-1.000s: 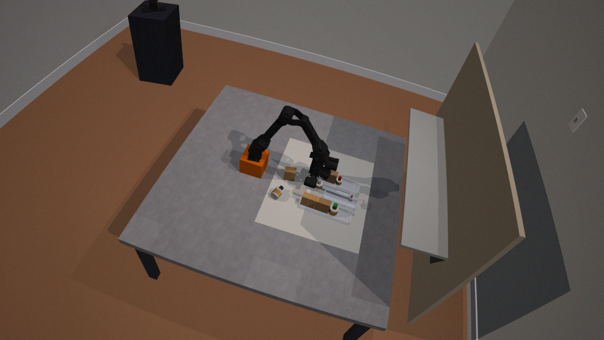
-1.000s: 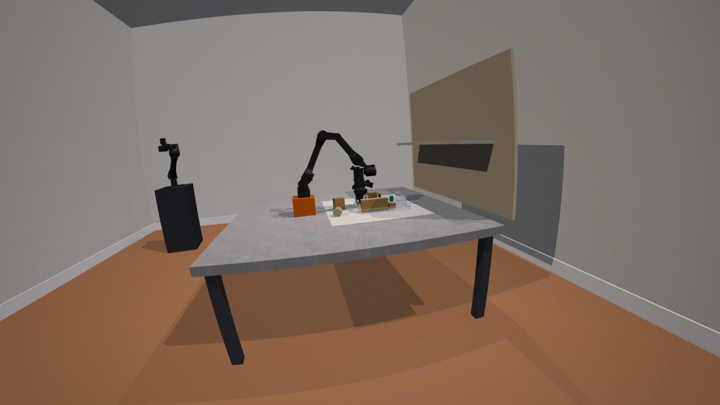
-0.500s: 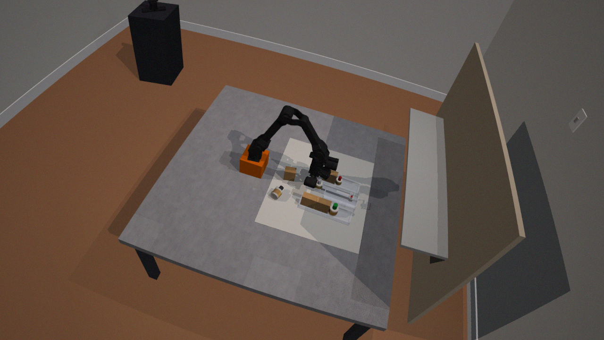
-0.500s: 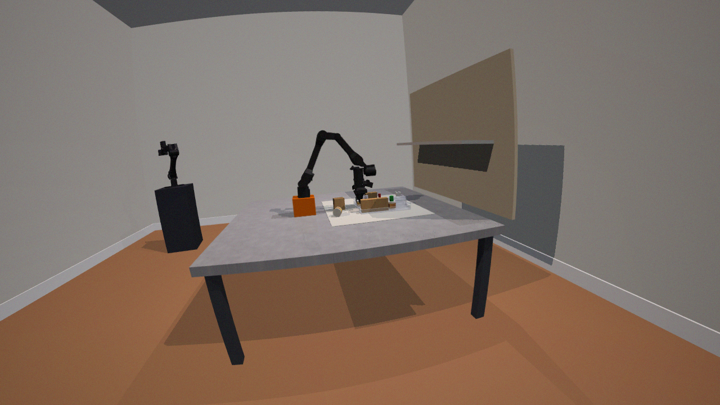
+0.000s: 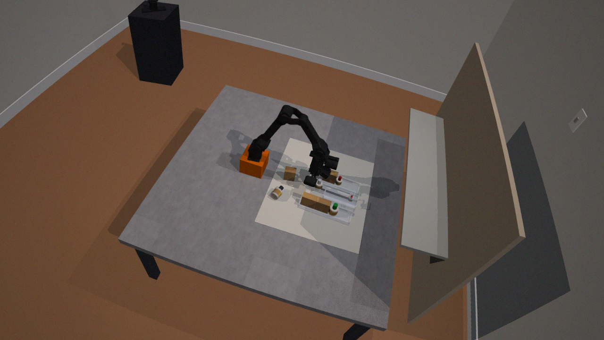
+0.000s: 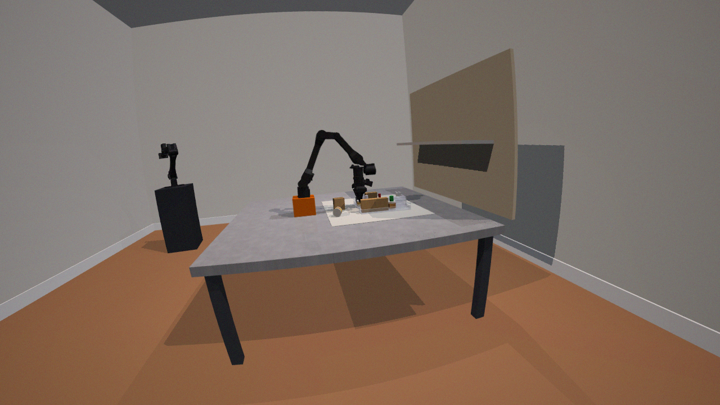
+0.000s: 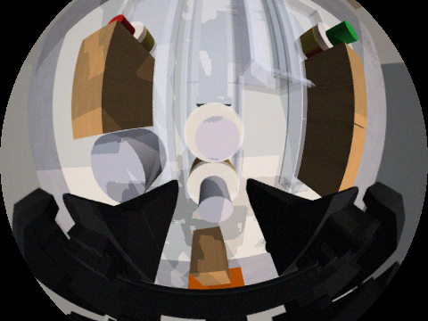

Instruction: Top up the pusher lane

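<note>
black two-fingered hand point(image 5: 313, 177) point(image 6: 359, 200) point(image 7: 212, 185) with fingers apart, white-capped round jar point(image 7: 216, 209) between them, matching white-capped jar point(image 7: 216, 134) just behind in the clear plastic lane point(image 7: 241, 95)

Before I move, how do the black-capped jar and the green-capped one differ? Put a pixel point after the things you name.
The black-capped jar point(image 5: 276, 193) point(image 6: 337, 212) lies on its side; the green-capped jar point(image 5: 334, 210) point(image 6: 391, 205) point(image 7: 308, 43) stands upright. The first has a black cap, the second a green one. The green-capped jar is at the end of the long wooden block point(image 5: 315, 202) point(image 6: 374, 203) point(image 7: 330, 116); the black-capped jar lies apart from that block. Both show a brownish band.
</note>
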You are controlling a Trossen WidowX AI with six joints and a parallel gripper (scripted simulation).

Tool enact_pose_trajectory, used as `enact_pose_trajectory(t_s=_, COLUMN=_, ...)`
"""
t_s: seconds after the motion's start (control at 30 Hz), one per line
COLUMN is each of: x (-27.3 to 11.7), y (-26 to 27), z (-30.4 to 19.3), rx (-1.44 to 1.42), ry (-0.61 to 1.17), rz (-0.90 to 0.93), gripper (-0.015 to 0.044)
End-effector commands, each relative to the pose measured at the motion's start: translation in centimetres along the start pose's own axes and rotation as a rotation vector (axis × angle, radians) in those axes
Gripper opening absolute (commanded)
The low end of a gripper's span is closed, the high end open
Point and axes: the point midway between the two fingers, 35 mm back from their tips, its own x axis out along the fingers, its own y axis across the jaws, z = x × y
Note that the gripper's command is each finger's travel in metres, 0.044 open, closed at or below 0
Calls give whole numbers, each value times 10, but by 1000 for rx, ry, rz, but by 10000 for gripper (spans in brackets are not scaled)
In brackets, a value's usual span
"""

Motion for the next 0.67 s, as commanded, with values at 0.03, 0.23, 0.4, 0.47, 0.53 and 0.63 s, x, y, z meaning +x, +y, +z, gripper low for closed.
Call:
enact_pose_trajectory(t_s=0.03, x=-12, y=0, z=2, rx=0, ry=-8, rz=-1, gripper=288)
enact_pose_trajectory(t_s=0.23, x=-13, y=0, z=-3, rx=0, ry=-8, rz=-1, gripper=288)
enact_pose_trajectory(t_s=0.4, x=-13, y=0, z=-19, rx=0, ry=-6, rz=-1, gripper=288)
enact_pose_trajectory(t_s=0.47, x=-14, y=1, z=-26, rx=0, ry=-6, rz=-1, gripper=288)
enact_pose_trajectory(t_s=0.53, x=-14, y=1, z=-33, rx=0, ry=-5, rz=-1, gripper=288)
enact_pose_trajectory(t_s=0.63, x=-13, y=1, z=-43, rx=1, ry=-4, rz=-1, gripper=288)
